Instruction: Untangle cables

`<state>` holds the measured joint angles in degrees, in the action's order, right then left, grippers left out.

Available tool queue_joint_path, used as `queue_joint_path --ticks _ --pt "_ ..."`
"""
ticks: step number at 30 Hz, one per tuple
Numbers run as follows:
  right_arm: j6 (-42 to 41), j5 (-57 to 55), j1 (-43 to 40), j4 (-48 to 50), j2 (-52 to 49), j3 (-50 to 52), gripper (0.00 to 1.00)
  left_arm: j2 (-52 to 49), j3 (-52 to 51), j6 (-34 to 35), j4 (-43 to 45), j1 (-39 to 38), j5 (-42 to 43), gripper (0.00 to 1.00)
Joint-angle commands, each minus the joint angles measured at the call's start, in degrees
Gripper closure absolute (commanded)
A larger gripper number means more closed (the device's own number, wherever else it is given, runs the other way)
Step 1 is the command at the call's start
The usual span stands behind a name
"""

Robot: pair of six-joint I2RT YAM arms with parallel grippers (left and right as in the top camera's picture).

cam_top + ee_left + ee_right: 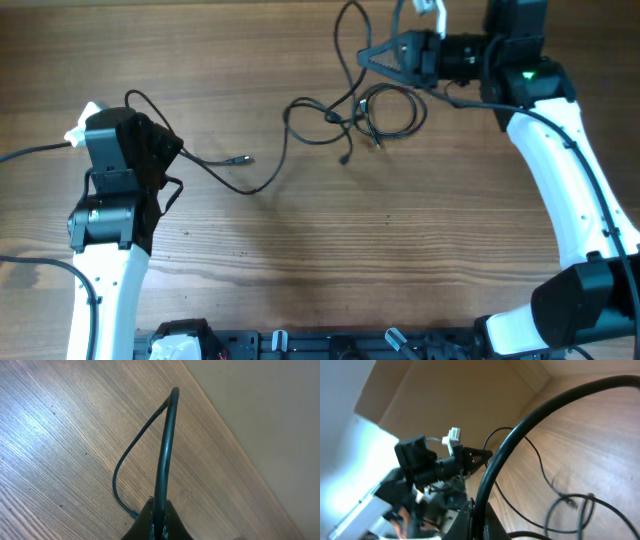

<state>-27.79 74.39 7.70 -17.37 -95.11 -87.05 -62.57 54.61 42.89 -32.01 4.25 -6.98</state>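
The cables (pixel 350 115) are thin, black, smooth-skinned cords. They lie on a worktop (pixel 350 260) of brown wood with long, fine grain lines. Seen from overhead, their densest part is a small knot of crossed loops in the upper middle of the frame, with rounded coils just right of it. One strand sags from the knot in a long curve toward the left of the frame. A small plug end (pixel 245 158) lies loose on the wood left of centre.

The left tool (pixel 172 150), matt black, sits at the left of the frame. Its fingers are pressed together on a strand. In its own wrist view the left tool (pixel 159 512) pinches the cord (pixel 167 435), which rises in a narrow arch and folds back down onto the wood.

The right tool (pixel 365 57), also black and wedge-shaped, is at the upper right on a glossy white arm (pixel 560 160). It is pinching a strand that curls up to the top edge. In its wrist view the right tool (pixel 475 510) grips a cord (pixel 520 435) that sweeps to the upper right.
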Motion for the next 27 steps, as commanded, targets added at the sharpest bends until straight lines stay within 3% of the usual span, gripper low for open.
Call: queue_joint_path --ticks 1,3,6,9,18,27 --pt "-12.63 -6.75 -1.44 -2.86 0.98 -0.63 0.96 0.61 0.15 -3.76 -0.07 0.13 0.26 0.96" --pt "-11.28 -11.08 -1.05 -5.77 0.94 -0.63 0.96 0.61 0.15 -3.76 -0.04 0.13 0.26 0.96" --pt "2.47 -24.44 2.51 -15.85 0.90 -0.61 0.96 0.61 0.15 -3.74 0.04 0.13 0.26 0.96" --pt "9.53 -27.30 6.99 -22.08 0.70 -0.59 0.96 0.61 0.15 -3.74 -0.02 0.13 0.31 0.96" --pt "11.72 -43.91 8.83 -31.17 0.70 -0.59 0.96 -1.27 0.15 -3.69 -2.29 0.09 9.16 0.96" --pt "12.85 -39.58 8.83 -30.93 0.70 -0.59 0.96 -10.12 0.15 -3.48 -3.39 0.07 23.87 0.96"
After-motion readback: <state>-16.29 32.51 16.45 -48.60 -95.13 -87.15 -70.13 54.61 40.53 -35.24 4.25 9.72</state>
